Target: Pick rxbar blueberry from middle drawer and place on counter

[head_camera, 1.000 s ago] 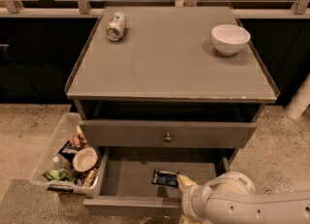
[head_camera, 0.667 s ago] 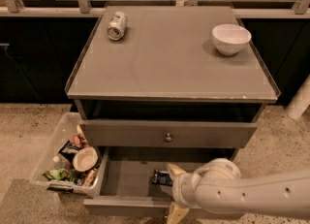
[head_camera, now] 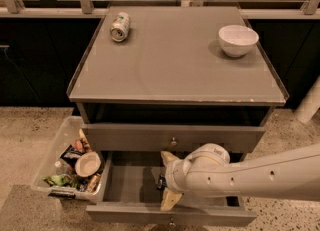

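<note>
The middle drawer [head_camera: 127, 187] is pulled open below the closed upper grey front [head_camera: 172, 137]. The rxbar blueberry [head_camera: 160, 182] lies on the drawer floor; only a small dark end of it shows, the rest is hidden by the gripper's wrist. My gripper [head_camera: 165, 180] reaches into the drawer from the right with its two pale fingers [head_camera: 170, 199] spread wide apart, one behind the bar and one in front of it. The fingers are open and straddle the bar. The counter [head_camera: 175, 65] is above, flat and grey.
A green-white drink can [head_camera: 120, 26] lies on its side at the counter's back left. A white bowl [head_camera: 238, 40] stands at its back right. A clear plastic bin [head_camera: 49, 157] of snacks sits on the floor left of the drawer.
The arm has shifted left. The open fingers have moved over the bar, which was in plain view before and is now mostly covered.
</note>
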Robot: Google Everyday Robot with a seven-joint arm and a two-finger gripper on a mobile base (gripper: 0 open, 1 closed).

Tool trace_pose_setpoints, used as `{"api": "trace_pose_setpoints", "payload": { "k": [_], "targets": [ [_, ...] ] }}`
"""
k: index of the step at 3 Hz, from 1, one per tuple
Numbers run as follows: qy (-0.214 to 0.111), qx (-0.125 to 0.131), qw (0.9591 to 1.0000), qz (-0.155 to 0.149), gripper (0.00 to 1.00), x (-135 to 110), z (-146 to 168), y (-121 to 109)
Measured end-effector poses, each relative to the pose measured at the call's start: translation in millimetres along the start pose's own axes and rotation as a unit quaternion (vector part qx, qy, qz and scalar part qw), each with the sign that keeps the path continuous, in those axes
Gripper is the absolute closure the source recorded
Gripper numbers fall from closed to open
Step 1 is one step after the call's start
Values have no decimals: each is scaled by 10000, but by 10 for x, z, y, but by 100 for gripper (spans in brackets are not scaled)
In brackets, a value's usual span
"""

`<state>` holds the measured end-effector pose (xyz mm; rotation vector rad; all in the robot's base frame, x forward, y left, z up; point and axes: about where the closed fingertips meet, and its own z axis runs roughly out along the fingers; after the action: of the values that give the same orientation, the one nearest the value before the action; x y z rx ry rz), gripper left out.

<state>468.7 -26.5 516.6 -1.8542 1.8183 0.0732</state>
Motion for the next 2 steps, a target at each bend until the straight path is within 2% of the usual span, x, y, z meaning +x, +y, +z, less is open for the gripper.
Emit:
{"api": "trace_pose_setpoints", "payload": {
  "k": [1, 2],
  "targets": [
    [188, -8, 9998, 73, 0, 160, 100, -80],
    [488, -150, 9984, 255, 0, 395, 406, -145]
  ]
}}
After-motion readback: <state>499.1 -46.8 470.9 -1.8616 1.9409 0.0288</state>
